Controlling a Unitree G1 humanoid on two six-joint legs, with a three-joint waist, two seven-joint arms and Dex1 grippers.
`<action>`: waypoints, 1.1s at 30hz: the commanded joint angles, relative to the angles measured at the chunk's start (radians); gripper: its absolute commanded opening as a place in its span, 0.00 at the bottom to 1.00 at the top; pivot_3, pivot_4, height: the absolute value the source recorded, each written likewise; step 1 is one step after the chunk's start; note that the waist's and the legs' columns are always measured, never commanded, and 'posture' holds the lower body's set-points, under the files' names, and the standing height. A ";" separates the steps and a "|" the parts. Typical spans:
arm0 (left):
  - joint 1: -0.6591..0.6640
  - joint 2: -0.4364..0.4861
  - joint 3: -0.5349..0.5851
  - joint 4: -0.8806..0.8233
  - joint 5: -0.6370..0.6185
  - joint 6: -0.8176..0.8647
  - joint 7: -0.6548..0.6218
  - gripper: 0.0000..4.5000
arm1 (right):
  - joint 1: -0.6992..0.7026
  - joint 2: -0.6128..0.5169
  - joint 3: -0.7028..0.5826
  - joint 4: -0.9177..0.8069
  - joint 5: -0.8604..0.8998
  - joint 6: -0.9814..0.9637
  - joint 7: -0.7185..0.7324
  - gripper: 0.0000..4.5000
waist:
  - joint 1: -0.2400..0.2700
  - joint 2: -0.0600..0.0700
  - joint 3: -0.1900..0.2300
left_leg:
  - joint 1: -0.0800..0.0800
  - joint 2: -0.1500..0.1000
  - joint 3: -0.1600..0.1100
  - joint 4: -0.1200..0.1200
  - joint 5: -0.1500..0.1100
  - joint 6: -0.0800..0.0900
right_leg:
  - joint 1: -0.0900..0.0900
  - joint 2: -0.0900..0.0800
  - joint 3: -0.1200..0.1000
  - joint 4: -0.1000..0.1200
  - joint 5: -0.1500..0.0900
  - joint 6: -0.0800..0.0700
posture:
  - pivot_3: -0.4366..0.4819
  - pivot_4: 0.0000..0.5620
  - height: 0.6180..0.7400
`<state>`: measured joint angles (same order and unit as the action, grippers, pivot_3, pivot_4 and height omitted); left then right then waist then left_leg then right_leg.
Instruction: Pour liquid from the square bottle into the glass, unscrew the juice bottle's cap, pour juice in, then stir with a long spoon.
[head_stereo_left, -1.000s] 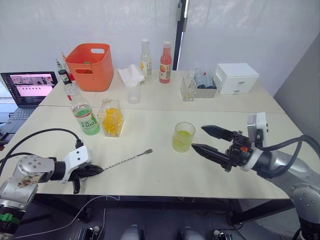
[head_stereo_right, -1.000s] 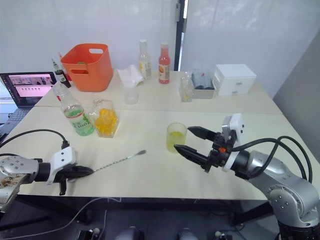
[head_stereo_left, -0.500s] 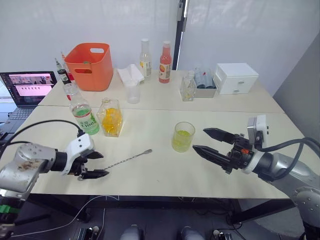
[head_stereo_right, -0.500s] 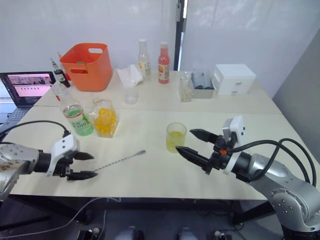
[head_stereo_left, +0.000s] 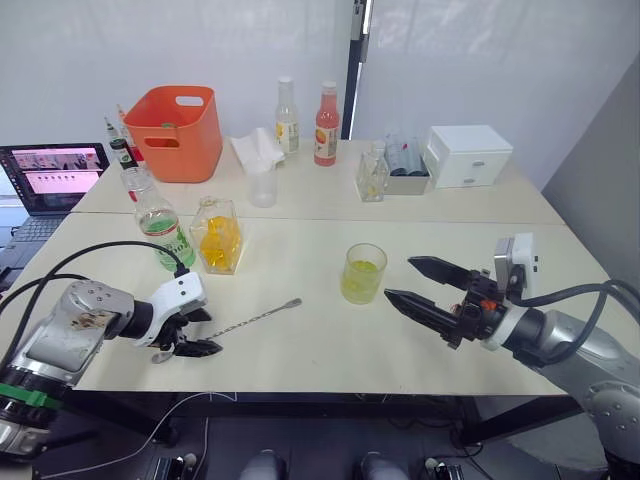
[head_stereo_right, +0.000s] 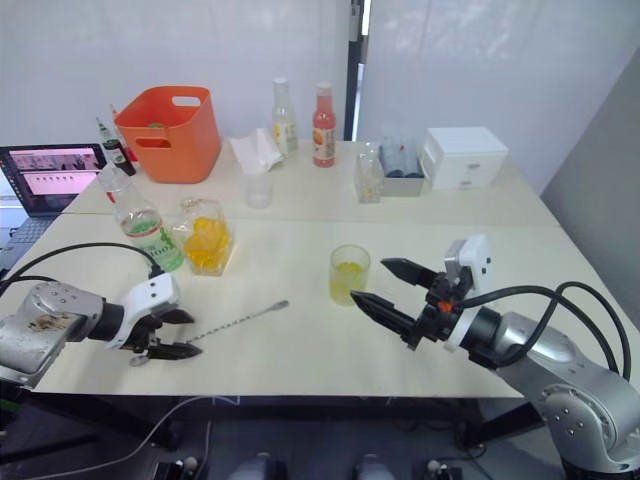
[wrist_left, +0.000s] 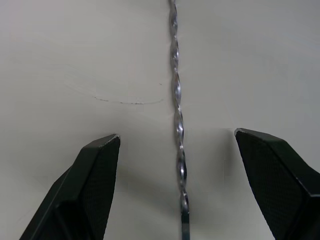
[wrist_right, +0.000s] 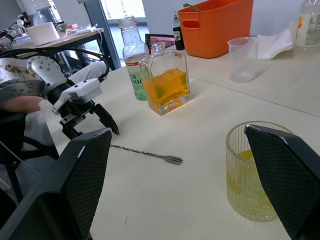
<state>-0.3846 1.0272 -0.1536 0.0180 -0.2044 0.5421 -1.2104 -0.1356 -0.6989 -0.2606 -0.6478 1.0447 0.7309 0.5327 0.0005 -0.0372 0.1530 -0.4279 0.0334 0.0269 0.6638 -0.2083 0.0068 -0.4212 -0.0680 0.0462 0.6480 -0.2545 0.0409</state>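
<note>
Long spoon (head_stereo_left: 255, 318), head view: flat on your worktop (head_stereo_left: 300, 350), stem near the bowl end between the parted fingers of your left end effector (head_stereo_left: 198, 334); glass (head_stereo_left: 363, 274) holds yellow liquid just beyond your right end effector (head_stereo_left: 414, 282), fingers apart, empty. Left wrist view: twisted stem centred between both fingers (wrist_left: 95, 170), so closing too high may slip off it. Right wrist view: glass (wrist_right: 255, 170) near; you could knock it.
</note>
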 joint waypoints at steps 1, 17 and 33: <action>0.006 -0.004 -0.026 0.016 0.034 -0.027 -0.012 0.61 | -0.007 -0.003 -0.036 -0.029 0.026 -0.020 -0.007 1.00 | 0.000 0.000 0.000 | 0.000 0.000 0.000 0.000 0.000 0.000 | 0.000 0.000 0.000 0.000 0.000 0.000 | 0.48 0.27 0.79; -0.007 -0.008 0.060 0.110 -0.029 -0.099 -0.133 0.01 | -0.017 0.003 -0.028 -0.014 0.014 -0.029 -0.004 1.00 | -0.004 0.000 0.000 | 0.002 0.001 0.001 0.000 0.000 0.000 | 0.001 0.001 0.001 0.001 0.000 0.000 | 0.48 0.27 0.79; -0.120 -0.140 0.392 -0.079 -0.490 0.234 -0.036 0.01 | -0.084 0.040 -0.050 0.046 0.114 0.003 -0.092 1.00 | -0.008 0.000 0.000 | 0.001 0.001 -0.001 0.001 0.000 0.000 | 0.001 0.001 0.001 0.001 0.000 0.000 | 0.48 0.27 0.79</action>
<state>-0.4781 0.8934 0.1983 -0.0006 -0.6270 0.7363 -1.2802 -0.1950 -0.6634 -0.2837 -0.5875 1.1042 0.7322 0.4694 -0.0071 -0.0376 0.1531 -0.4272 0.0340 0.0262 0.6650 -0.2083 0.0068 -0.4206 -0.0676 0.0468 0.6496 -0.2542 0.0413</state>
